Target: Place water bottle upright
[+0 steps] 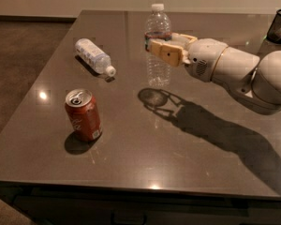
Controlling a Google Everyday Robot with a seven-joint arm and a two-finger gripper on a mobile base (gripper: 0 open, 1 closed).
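The gripper (157, 47), upper centre of the frame, clasps the water bottle (158, 71) upright by its upper body. Its base is at or just above the table (131, 172); I cannot tell which. If let go while off the surface or tilted, it could topple. There are two bottles, this one and a white-labelled bottle (93, 55) lying at upper left, and one red soda can (83, 115).

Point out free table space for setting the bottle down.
Bare table: the near strip right of the can, and the far edge behind the lying bottle. Crowded: the middle, where the claw grips the bottle upright, arm trailing right; black basket at far right.
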